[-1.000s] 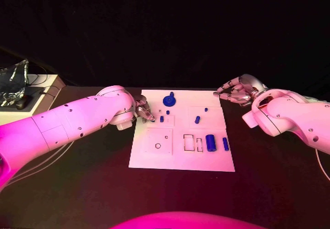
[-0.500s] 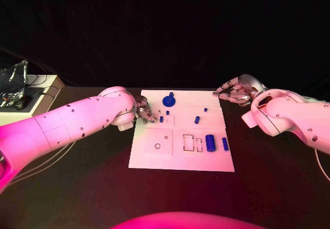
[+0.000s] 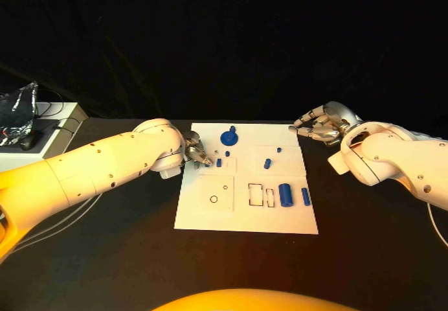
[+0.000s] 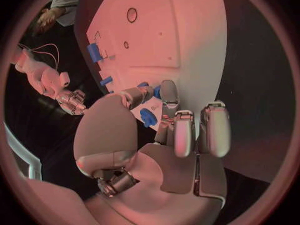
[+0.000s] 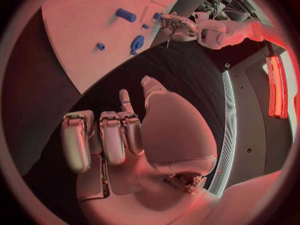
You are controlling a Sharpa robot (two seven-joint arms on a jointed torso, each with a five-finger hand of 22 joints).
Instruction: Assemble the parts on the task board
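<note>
On the black table (image 3: pixel 112 259), the white task board (image 3: pixel 245 217) is lying between the two arms, with blue parts (image 3: pixel 285 194) scattered over it. At its left edge, the left hand (image 3: pixel 192 150) is being held with fingertips (image 4: pixel 169 92) drawn together beside a small blue peg (image 3: pixel 219 162); whether anything is pinched cannot be told. Off the far right corner, the right hand (image 3: pixel 320 124) is being held with fingers curled in, empty.

The right hand (image 5: pixel 134 140) has its fingers (image 5: pixel 112 135) curled loosely with nothing between them, over the black table (image 5: pixel 169 70). Beyond the fingertips lies the white task board (image 5: pixel 75 30), bearing several blue parts (image 5: pixel 125 15). At the board's left edge the left hand (image 5: pixel 175 25) is held over the board.
</note>
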